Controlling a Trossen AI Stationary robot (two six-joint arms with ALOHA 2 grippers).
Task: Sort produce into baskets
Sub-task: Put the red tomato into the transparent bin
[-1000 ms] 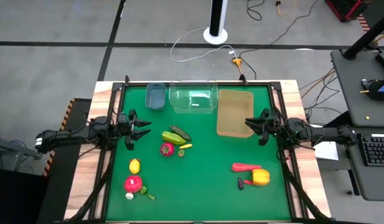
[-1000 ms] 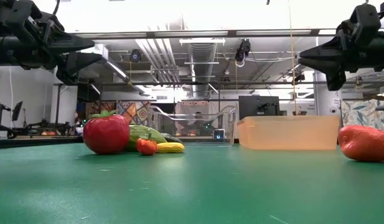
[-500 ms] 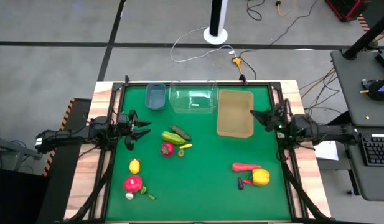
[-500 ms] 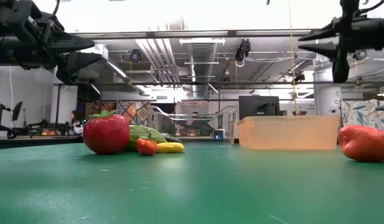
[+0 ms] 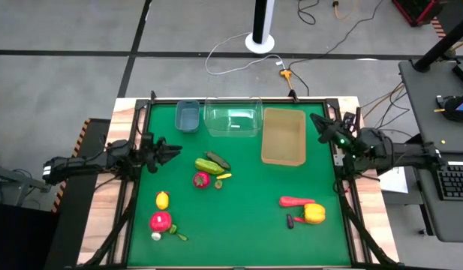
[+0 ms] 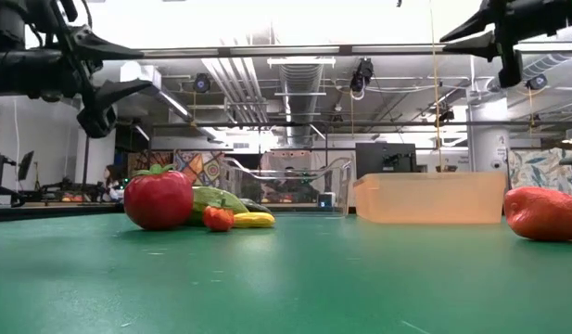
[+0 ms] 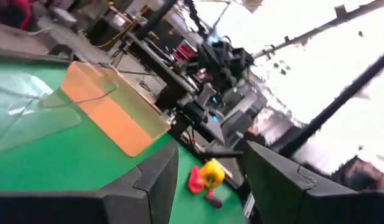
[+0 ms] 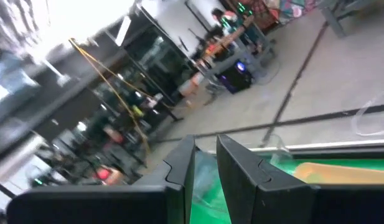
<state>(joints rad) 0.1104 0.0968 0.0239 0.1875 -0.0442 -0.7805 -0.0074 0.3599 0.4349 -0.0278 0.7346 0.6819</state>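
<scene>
Currently nothing is sorted: all three baskets look empty and every piece of produce lies on the desk (image 5: 239, 232).

Left jaws (image 5: 169, 151): apart, holding nothing, raised off the desk. Just ahead of them lies a cluster: green cucumber (image 5: 208, 166), a darker cucumber (image 5: 217, 159), red round piece (image 5: 201, 179), small yellow bit (image 5: 224, 176). Behind and beside them, nearer my base side: lemon (image 5: 162, 199) and a second red piece (image 5: 160, 221).

Right jaws (image 5: 322, 124): lifted high at the desk edge, just beside the tan tray (image 5: 283, 136); fingers only narrowly apart, empty. Red chilli (image 5: 296, 201) and yellow pepper (image 5: 314, 214) sit well away from them.

Judgement: the left side takes the first pick. Best to drop straight onto the green cucumber, across its narrow width, clear of the touching neighbours. Blue-grey bin (image 5: 187, 115) and clear tub (image 5: 233, 117) lie beyond the cluster.
</scene>
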